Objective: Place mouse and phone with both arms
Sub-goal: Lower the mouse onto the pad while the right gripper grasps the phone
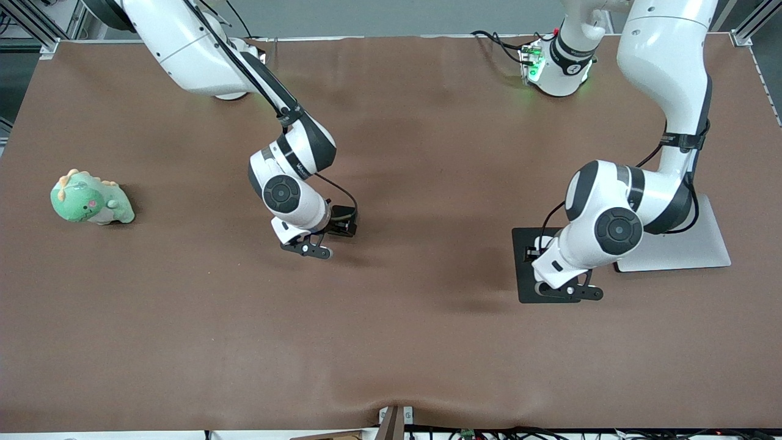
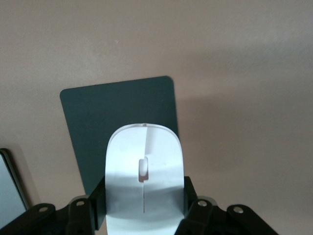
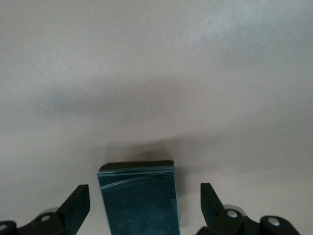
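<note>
Left gripper [image 2: 144,215] clamps the mouse [image 2: 144,171] above the mouse pad [image 2: 117,122]; right gripper [image 3: 144,205] gapes wide around the phone [image 3: 139,198].

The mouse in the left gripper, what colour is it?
White, with a thin grey centre line; the mouse shows best in the left wrist view.

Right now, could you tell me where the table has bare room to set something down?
The widest bare stretch is the lower half of the table in the front view; another lies between the two grippers. It is crowded at the left arm's end: the left gripper, holding the mouse, hangs over the black mouse pad beside the silver slab.
</note>
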